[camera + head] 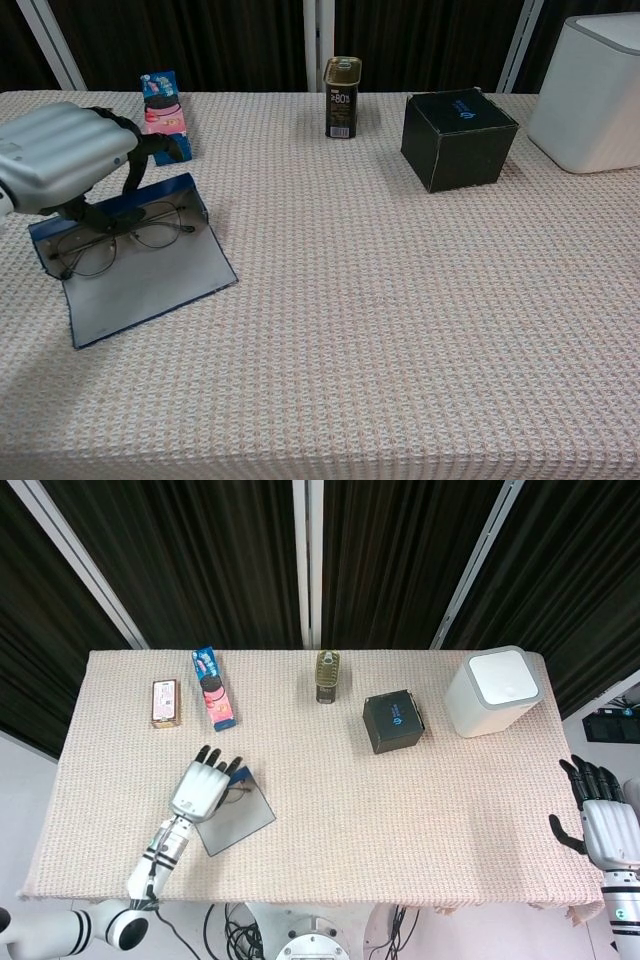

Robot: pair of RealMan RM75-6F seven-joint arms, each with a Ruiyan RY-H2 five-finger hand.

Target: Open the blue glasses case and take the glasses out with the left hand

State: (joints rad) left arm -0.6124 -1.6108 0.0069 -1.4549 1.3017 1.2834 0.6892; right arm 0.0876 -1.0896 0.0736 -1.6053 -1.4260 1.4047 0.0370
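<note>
Blue glasses case (pixel 150 275) holds 1 glasses (pixel 120 240).

Along the far edge of the cloth-covered table (pixel 330 810), a small orange box (pixel 165 702) is lying beside a blue snack packet (pixel 214 688). A tin can (pixel 341 96) is standing upright mid-table, with a black box (pixel 458 137) and a white bin (pixel 494 691) sitting toward the right.

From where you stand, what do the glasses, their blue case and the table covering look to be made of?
The glasses look like thin dark metal wire with clear lenses. The blue case seems to be stiff board or leatherette, matte, with a grey lining; which one is hard to tell. The table covering is a woven waffle-textured cloth, pinkish beige, with no shine.
</note>
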